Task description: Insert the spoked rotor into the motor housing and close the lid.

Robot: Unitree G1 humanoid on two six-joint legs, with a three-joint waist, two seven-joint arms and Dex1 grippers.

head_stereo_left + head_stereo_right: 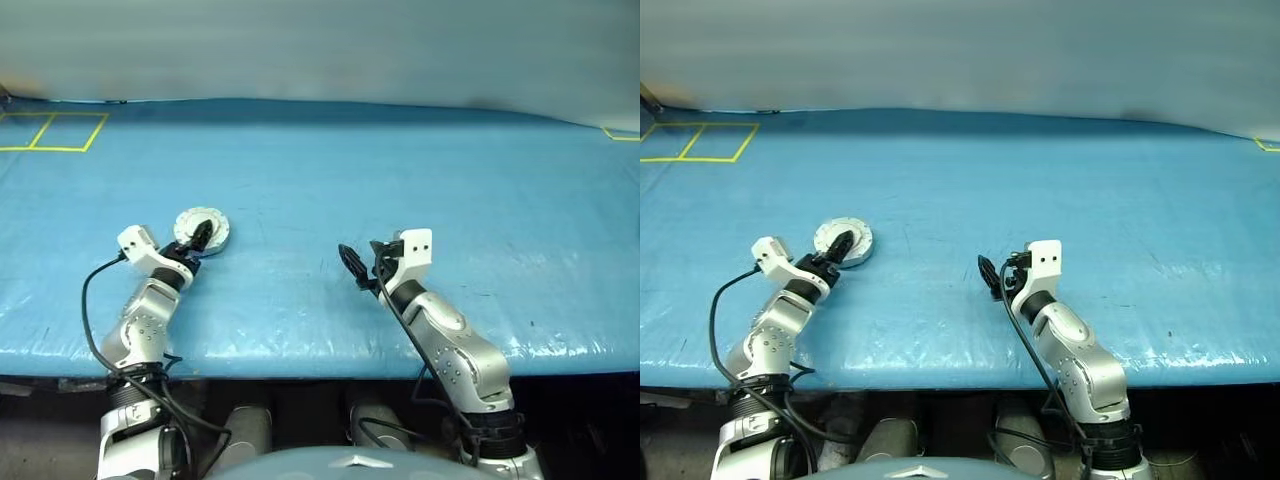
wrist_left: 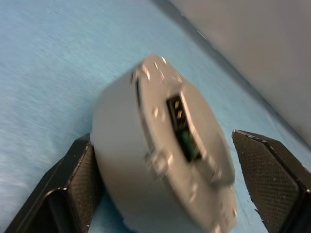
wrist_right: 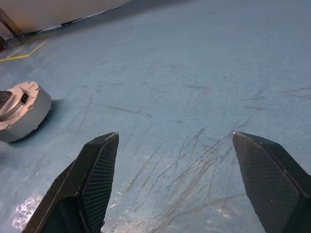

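The motor housing (image 1: 203,231) is a short round silver can lying on the blue table at the near left. Its lid (image 2: 187,128) lies shut on top, a pale face with a dark connector slot. The spoked rotor is hidden. My left gripper (image 1: 199,238) is open around the housing. In the left wrist view one finger (image 2: 80,179) sits against the housing's wall and the other finger (image 2: 265,170) stands clear of it. My right gripper (image 1: 352,263) hovers open over bare table near the middle, with nothing between its fingers (image 3: 97,170). It looks across at the housing (image 3: 23,110).
The blue table (image 1: 420,180) stretches wide behind and to the right of both arms. Yellow tape squares (image 1: 52,131) mark its far left corner, and another yellow mark (image 1: 620,134) sits at the far right. The front edge (image 1: 300,352) runs just below the grippers.
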